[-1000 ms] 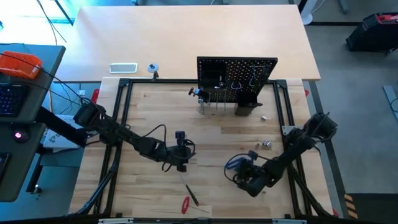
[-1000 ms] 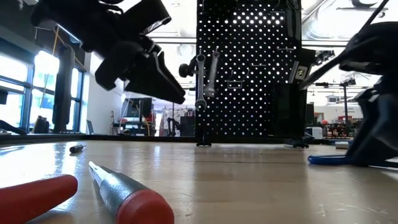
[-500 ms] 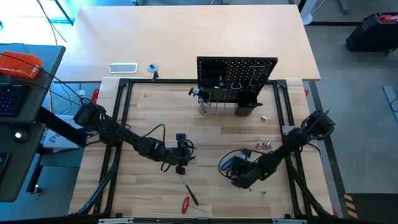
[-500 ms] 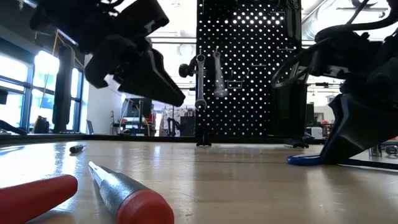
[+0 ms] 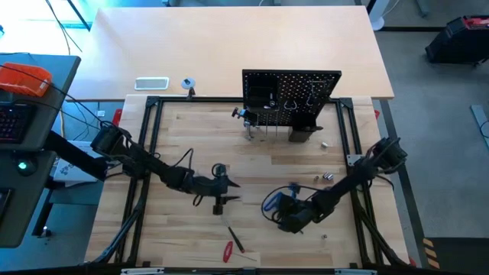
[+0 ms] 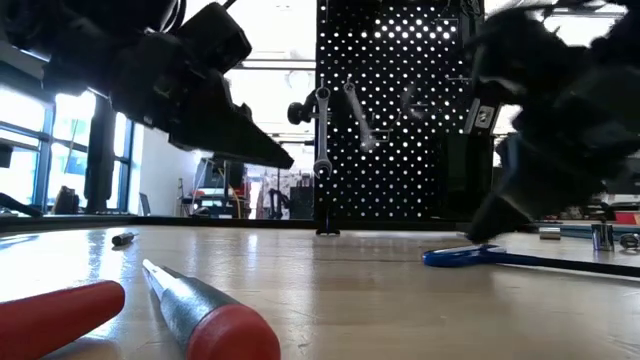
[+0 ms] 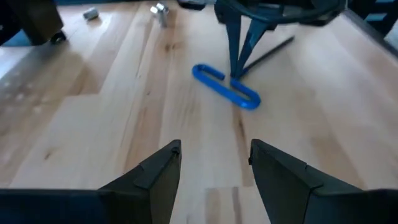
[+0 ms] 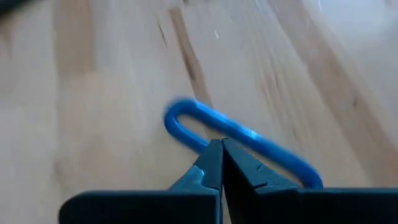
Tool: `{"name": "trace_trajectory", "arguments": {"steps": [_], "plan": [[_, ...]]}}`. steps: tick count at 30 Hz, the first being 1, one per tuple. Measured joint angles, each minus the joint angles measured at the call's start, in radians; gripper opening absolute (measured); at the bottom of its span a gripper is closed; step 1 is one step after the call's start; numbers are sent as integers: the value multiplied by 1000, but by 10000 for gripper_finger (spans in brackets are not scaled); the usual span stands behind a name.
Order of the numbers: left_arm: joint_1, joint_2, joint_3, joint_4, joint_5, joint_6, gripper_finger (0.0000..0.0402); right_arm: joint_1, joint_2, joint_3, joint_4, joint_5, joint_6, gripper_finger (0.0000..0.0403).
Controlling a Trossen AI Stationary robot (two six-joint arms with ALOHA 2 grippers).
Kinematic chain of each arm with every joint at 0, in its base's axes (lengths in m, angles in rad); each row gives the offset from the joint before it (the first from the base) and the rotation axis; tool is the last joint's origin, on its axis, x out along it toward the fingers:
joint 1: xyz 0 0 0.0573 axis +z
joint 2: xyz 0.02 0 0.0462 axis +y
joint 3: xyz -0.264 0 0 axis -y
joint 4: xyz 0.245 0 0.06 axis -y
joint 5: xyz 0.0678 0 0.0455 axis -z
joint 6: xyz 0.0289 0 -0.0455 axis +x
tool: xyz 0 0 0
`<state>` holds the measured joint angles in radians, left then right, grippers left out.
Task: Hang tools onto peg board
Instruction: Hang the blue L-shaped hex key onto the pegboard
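Nearby, red-handled screwdrivers (image 5: 228,250) lie apart from both arms.

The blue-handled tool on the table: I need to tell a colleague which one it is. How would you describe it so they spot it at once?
Start at the black peg board standing at the table's far edge, then come toward the near side, right of centre, to the right gripper. The blue-handled tool lies flat on the wood at its shut fingertips. Its handle is a bright blue loop; the screwdrivers nearby are red-handled.
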<state>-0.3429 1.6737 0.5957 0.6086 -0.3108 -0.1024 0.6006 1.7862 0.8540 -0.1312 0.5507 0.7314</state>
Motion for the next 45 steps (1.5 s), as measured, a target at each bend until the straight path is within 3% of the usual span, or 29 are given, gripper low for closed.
{"name": "trace_trajectory", "arguments": {"steps": [7, 14, 23, 26, 37, 45], "plan": [[26, 37, 1, 129, 93, 0, 186, -29, -4, 82, -15, 24, -128, 1], [49, 153, 4, 216, 160, -60, 186, -53, -5, 118, -188, -113, -14, 7], [48, 290, 37, 275, 173, -87, 186, -9, -5, 119, -281, -177, 253, 124], [48, 326, 71, 275, 198, -87, 186, 8, -1, 119, -282, -196, 299, 146], [48, 347, 141, 251, 227, -15, 186, 173, -1, 136, -366, -143, 546, 129], [62, 347, 174, 250, 223, 10, 186, 164, 73, 135, -317, -129, 546, 121]]}}
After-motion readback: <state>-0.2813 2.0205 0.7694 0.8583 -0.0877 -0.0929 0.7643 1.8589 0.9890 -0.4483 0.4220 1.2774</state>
